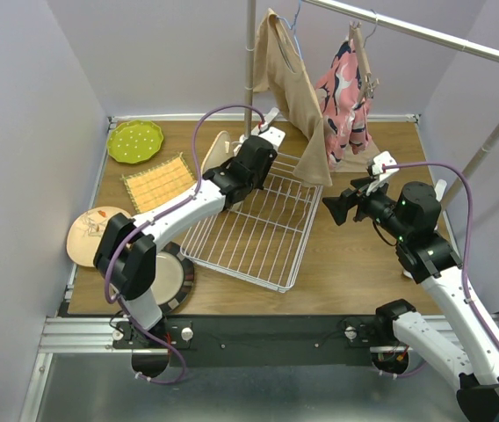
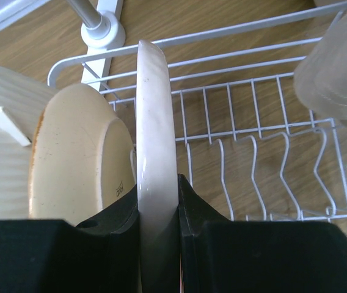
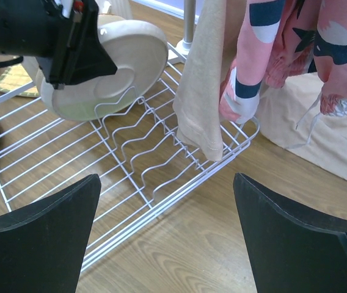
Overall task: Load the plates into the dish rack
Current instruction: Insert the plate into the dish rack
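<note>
My left gripper (image 2: pixel 158 204) is shut on the rim of a cream plate (image 2: pixel 156 128), held on edge over the far left corner of the white wire dish rack (image 2: pixel 253 140). A second cream plate (image 2: pixel 79 162) stands upright just left of it. From the right wrist view the held plate (image 3: pixel 115 73) sits among the rack's (image 3: pixel 161 165) prongs under the left gripper (image 3: pixel 69 43). My right gripper (image 3: pixel 164 232) is open and holds nothing, hovering off the rack's right side (image 1: pixel 337 209). A lime green plate (image 1: pixel 134 141), a tan floral plate (image 1: pixel 91 233) and a dark-rimmed plate (image 1: pixel 177 280) lie on the table.
A yellow woven mat (image 1: pixel 159 182) lies left of the rack (image 1: pixel 258 229). A tan garment (image 1: pixel 298 88) and a pink garment (image 1: pixel 346 97) hang from a rail over the rack's far right corner. The rail's pole (image 1: pixel 251 61) stands behind the rack.
</note>
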You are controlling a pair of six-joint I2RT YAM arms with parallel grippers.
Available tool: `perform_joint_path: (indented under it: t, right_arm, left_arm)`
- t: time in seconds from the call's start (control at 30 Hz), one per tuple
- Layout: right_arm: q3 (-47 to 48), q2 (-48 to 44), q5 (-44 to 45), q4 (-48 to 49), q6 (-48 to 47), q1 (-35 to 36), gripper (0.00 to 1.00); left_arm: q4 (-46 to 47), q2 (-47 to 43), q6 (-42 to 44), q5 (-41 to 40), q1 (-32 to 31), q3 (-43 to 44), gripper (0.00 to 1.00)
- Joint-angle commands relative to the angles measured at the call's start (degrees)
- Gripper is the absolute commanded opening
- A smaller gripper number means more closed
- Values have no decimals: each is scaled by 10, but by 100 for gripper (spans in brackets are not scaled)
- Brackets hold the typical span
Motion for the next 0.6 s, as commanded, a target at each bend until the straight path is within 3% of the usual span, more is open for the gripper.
perform_joint_path:
  t: [0.0,0.1,0.23,0.33,0.57]
  right_arm:
    - [-10,-2,-8,11,0,-4,98]
    - [-10,-1,-8,11,0,-6,98]
    - [-13,-1,-10,11,0,-8,98]
    - [-13,0,-11,11,0,-8,98]
    - [-14,2,-18,10,-12,-10,98]
  left_arm:
    - [74,7,-19,-16,-1,2,0]
    - [74,5,-17,-21,1,1,3]
    - [70,-2,-15,-9,6,2,30]
    - [51,-3,-15,7,8,10,40]
    - [21,-27,-24,40,9,33,47]
